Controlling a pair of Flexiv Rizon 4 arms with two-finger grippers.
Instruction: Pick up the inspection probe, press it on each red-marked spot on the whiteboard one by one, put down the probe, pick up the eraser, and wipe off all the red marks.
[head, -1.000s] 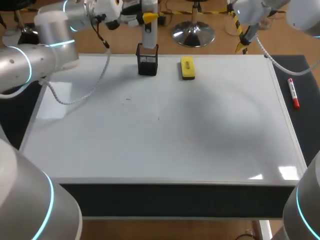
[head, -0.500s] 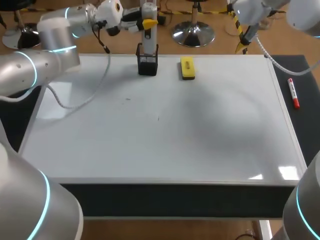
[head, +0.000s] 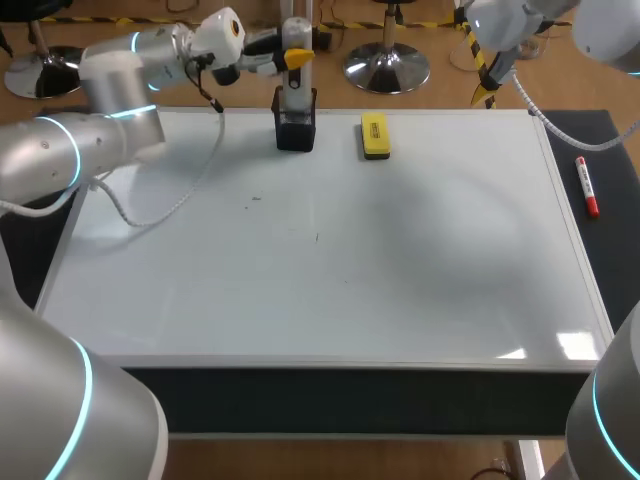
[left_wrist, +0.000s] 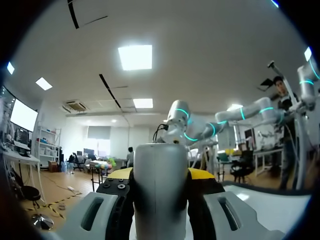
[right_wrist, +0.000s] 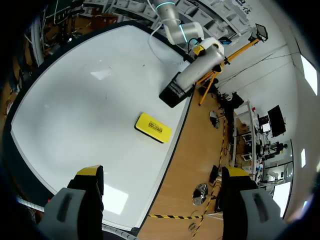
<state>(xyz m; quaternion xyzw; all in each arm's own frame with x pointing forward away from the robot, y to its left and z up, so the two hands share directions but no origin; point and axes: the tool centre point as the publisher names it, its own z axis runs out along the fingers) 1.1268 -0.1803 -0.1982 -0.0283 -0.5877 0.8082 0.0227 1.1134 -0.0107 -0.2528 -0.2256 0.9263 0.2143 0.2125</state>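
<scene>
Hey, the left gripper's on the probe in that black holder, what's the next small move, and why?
Probably keep lowering the probe until it rests on the holder's bottom, then open the left gripper and back away level. Over the last second it has lowered the probe into the black holder, where it now stands upright with its lower end inside. The yellow eraser lies beside the holder on the whiteboard, next in the task.

1. The white rectangular whiteboard (head: 400, 280) lies flat before us.
2. At its far edge, left of the middle, stands the black mesh holder (head: 296, 132), and the grey cylindrical inspection probe (head: 297, 92) stands upright in it.
3. Our left gripper (head: 298, 55) clasps the probe from both sides, above the holder.
4. The yellow block eraser (head: 375, 136) lies on the board, just right of the holder.
5. The red marker pen (head: 586, 187) lies off the board, beside its right edge.
</scene>
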